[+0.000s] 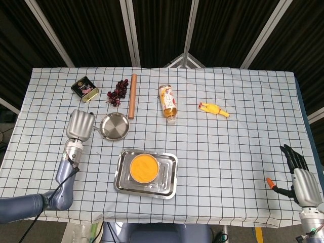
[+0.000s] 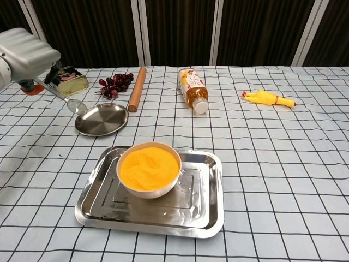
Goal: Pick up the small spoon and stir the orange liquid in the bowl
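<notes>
**Spoon held at the plate's left edge, bowl apart in the tray**

Head view: your left hand [image 1: 80, 124] sits just left of the round metal plate [image 1: 114, 126], fingers curled in; the spoon itself is too small to make out here. The bowl [image 1: 143, 168] of orange liquid [image 1: 143, 166] stands in the steel tray [image 1: 170, 177], nearer you than the plate. Your right hand [image 1: 298, 175] hangs off the table's right edge, fingers apart and holding nothing.

Chest view: your left hand [image 2: 27, 53] grips the small spoon [image 2: 64, 97] by its handle, its head tilted down over the plate's [image 2: 106, 123] left rim. The bowl [image 2: 148, 189] sits well apart from it, in the tray [image 2: 210, 215].
</notes>
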Controlling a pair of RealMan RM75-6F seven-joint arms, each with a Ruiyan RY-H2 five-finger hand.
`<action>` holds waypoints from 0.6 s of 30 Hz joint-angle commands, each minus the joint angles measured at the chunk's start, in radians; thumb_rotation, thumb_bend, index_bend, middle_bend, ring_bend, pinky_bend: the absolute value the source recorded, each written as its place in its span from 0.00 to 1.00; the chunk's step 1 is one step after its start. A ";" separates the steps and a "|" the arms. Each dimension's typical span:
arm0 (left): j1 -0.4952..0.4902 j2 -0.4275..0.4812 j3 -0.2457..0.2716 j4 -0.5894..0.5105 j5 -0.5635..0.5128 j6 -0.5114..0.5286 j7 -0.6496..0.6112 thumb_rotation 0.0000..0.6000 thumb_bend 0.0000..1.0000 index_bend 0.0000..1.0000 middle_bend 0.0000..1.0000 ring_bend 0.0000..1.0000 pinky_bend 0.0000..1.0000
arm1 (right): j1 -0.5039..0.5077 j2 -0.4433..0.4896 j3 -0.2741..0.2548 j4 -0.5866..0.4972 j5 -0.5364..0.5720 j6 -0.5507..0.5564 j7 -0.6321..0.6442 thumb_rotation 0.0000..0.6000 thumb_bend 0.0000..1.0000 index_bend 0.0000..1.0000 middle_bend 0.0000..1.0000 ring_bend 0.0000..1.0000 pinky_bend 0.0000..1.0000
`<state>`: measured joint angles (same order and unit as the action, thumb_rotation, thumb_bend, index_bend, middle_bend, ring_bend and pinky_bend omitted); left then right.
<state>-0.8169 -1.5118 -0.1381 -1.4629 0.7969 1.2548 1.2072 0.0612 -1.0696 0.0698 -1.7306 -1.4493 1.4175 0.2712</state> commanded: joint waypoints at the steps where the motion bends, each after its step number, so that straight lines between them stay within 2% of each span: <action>1: 0.000 -0.034 -0.006 0.083 -0.025 -0.046 -0.047 1.00 0.57 0.77 1.00 0.97 0.98 | 0.000 0.001 0.000 0.000 -0.001 0.000 0.003 1.00 0.32 0.00 0.00 0.00 0.00; 6: -0.008 -0.092 -0.027 0.189 -0.057 -0.086 -0.089 1.00 0.56 0.77 1.00 0.97 0.98 | 0.003 0.002 0.003 0.000 0.008 -0.008 0.013 1.00 0.32 0.00 0.00 0.00 0.00; 11: -0.028 -0.171 -0.072 0.294 -0.089 -0.119 -0.145 1.00 0.56 0.76 1.00 0.97 0.98 | 0.006 0.005 0.002 -0.006 0.015 -0.019 0.013 1.00 0.32 0.00 0.00 0.00 0.00; 18: -0.050 -0.233 -0.095 0.372 -0.102 -0.135 -0.158 1.00 0.52 0.73 1.00 0.96 0.98 | 0.007 0.007 0.001 -0.009 0.020 -0.026 0.012 1.00 0.32 0.00 0.00 0.00 0.00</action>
<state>-0.8631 -1.7391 -0.2293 -1.0963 0.6951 1.1230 1.0531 0.0686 -1.0627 0.0712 -1.7396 -1.4291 1.3920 0.2834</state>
